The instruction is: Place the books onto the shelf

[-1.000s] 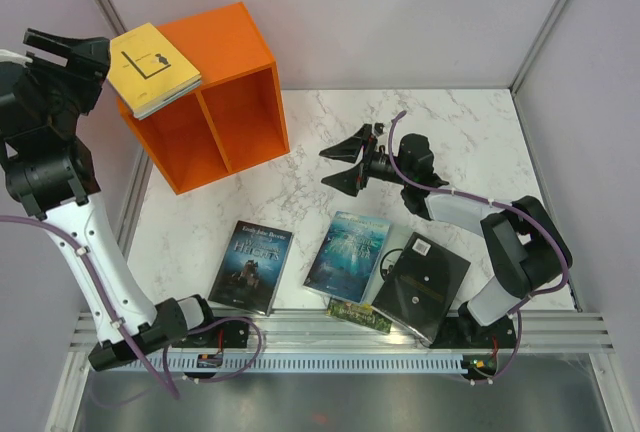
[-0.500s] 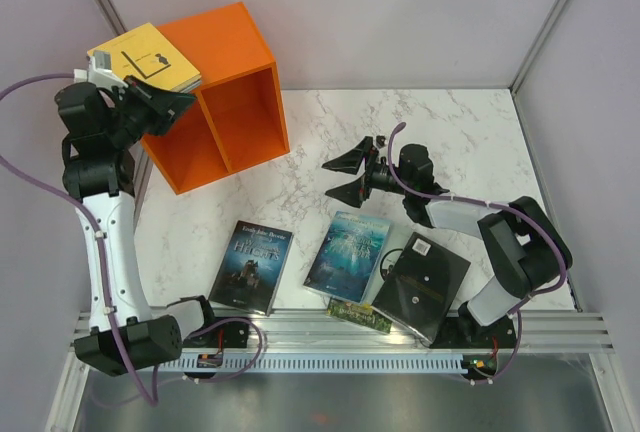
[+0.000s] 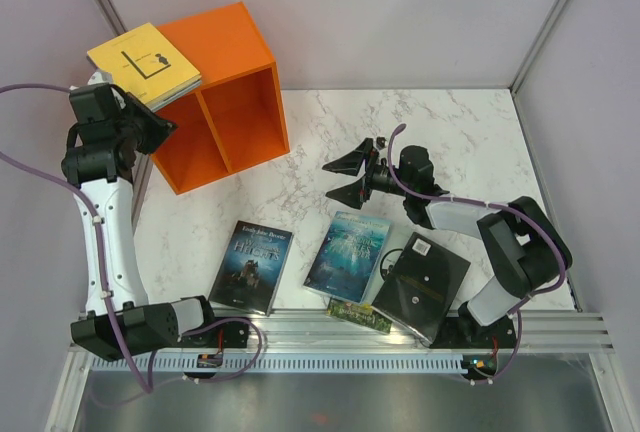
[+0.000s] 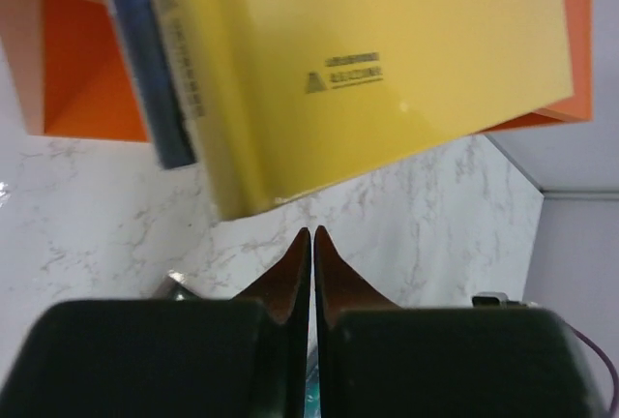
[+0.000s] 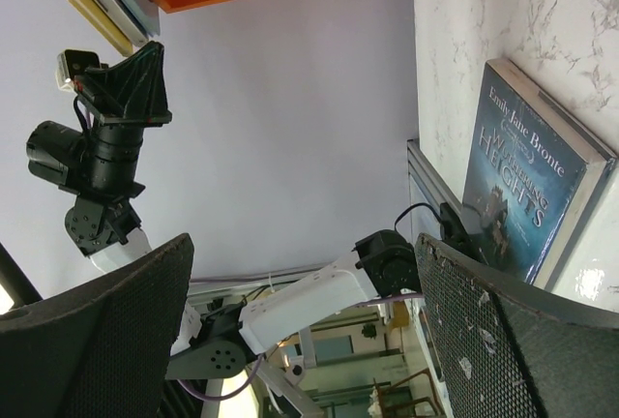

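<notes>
Light blue book [image 3: 347, 244]: flat by the counter's [image 3: 450, 132] near edge, long axis near-to-far, just nearward of the spread, empty right end effector [image 3: 348, 176]; left end effector [image 3: 160, 124], pressed together, well apart by the shelf [image 3: 220, 47].

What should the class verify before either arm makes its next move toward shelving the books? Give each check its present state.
1. Left gripper empty: ok. It is shut on nothing, close to the yellow book.
2. Right gripper ready to grasp: ok. It is open and holds nothing.
3. Yellow book properly shelved: not ok. It lies on top of the shelf, overhanging its left edge.
4. Compartments free: ok. Both look empty.
5. Wuthering Heights book, teal book and black book lying flat and uncovered: ok.
6. Green-gold book graspable: cannot tell. It is partly hidden under the black book.
</notes>
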`<state>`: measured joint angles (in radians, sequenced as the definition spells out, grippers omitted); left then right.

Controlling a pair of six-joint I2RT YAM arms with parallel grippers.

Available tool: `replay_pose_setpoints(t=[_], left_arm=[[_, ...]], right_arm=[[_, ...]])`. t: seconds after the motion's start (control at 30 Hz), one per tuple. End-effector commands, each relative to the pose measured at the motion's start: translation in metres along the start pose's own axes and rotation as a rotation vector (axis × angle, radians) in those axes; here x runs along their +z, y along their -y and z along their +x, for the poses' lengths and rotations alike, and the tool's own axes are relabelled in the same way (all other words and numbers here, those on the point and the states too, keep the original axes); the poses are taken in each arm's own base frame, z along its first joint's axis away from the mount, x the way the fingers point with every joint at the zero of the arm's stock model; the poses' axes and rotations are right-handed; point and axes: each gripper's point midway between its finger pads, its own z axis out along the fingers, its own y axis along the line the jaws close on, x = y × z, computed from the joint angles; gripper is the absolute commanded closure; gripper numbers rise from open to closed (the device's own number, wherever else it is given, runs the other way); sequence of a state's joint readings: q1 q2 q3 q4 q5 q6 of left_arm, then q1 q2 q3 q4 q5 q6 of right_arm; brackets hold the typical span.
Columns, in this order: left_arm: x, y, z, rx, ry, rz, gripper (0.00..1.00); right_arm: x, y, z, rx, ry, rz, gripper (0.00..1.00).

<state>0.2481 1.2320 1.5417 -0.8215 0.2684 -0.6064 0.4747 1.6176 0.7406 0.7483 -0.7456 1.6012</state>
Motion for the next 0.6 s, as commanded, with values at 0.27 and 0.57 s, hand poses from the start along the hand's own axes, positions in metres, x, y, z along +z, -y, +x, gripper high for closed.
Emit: replay_pose_setpoints(t=[0.27, 0.57], left_arm=[[-0.004, -0.043, -0.03, 0.032, 0.126, -0.273, 0.98], [0.002, -0.048, -0.054, 0.027, 0.186, -0.339, 0.98]], right_arm=[[0.004, -0.012, 0.0, -0.044, -0.031, -0.038, 0.02], [0.002, -0.006, -0.001, -0.039, -0.032, -0.024, 0.02]])
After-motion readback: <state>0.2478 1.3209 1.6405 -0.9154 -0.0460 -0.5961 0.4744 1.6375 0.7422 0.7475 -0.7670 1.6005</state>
